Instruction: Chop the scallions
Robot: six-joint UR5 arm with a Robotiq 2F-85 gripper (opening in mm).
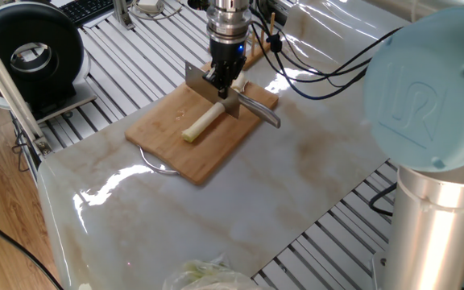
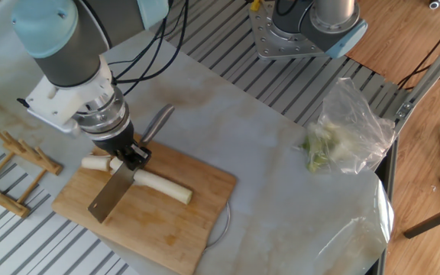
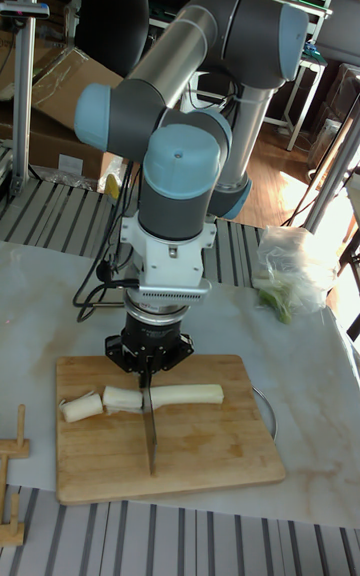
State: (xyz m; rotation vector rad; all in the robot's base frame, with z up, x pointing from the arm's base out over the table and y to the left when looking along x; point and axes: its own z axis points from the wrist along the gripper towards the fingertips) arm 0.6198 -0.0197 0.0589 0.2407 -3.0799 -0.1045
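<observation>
Scallions [image 3: 187, 395] lie on the cutting board [image 2: 166, 229], two short chunks [image 3: 81, 407] cut off, gripper [image 2: 131, 156] fingers pinching the knife [image 2: 111, 197] blade-down across the stalk, bagged greens [image 2: 341, 134] well apart on worktop [image 2: 281, 191].

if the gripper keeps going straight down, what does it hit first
Probably the scallion: the knife held in the gripper sits across it on the board. Whether the blade already touches is unclear.

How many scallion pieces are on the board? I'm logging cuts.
3: a long piece right of the knife, a short chunk just left of it, another chunk near the board's left edge.
</observation>
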